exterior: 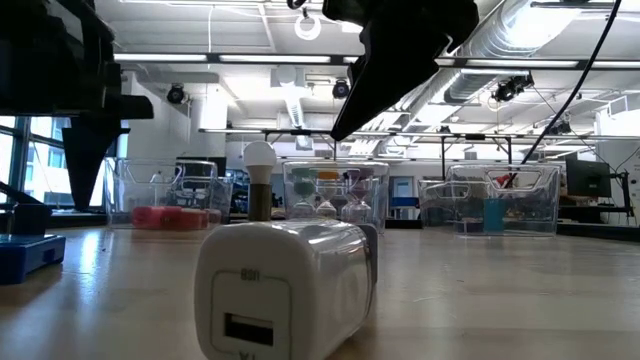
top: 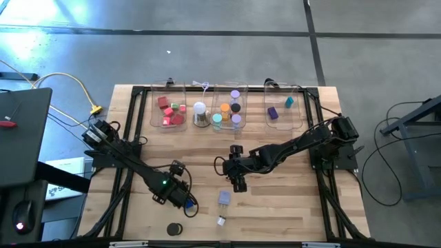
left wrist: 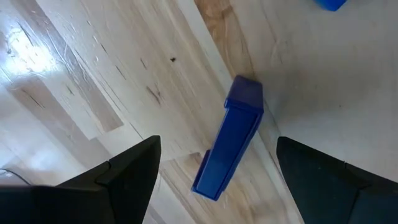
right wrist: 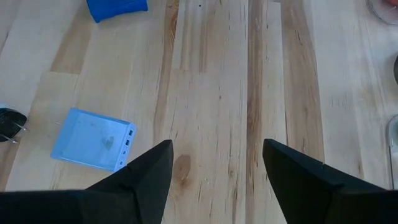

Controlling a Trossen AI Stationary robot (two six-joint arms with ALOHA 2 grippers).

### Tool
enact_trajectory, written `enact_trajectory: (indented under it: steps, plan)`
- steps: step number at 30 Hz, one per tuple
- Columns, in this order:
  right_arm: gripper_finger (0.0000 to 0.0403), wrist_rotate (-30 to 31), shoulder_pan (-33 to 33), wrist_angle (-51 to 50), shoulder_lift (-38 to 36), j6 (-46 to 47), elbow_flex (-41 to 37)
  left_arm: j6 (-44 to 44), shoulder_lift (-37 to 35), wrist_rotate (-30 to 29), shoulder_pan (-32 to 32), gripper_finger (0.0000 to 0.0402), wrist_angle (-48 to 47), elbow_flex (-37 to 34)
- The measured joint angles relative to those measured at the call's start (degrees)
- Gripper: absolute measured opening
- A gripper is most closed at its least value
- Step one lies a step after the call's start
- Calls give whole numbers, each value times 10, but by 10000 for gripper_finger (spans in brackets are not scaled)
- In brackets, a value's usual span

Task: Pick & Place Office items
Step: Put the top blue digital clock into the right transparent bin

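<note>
A dark blue oblong piece point(left wrist: 231, 140) lies flat on the wooden table, near the front left point(top: 188, 202). My left gripper point(left wrist: 217, 144) hangs over it, pointing steeply down. It is open, with one finger on either side of the piece and clear of it. My right gripper point(right wrist: 217, 146) stands open above bare wood at the table's middle point(top: 238, 182). A flat light-blue box point(right wrist: 93, 140) lies just on its near side. Both grippers are empty.
Three clear bins stand along the far edge: one with red pieces point(top: 171, 110), one with orange, teal and purple pieces point(top: 229, 110), one with purple and teal pieces point(top: 284, 110). A white dome point(top: 200, 114) stands between the first two. A white block point(exterior: 285, 290) and a black disc point(top: 173, 229) lie near the front edge.
</note>
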Motion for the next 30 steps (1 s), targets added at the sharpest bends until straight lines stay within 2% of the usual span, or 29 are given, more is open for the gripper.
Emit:
enact_trajectory:
  steps: [11,30]
  plan:
    - [238,0,0,2,0,0,0,22,0,-1,0,283,27,-9]
    - [238,0,0,2,0,1,0,41,0,-5,0,149,45,-9]
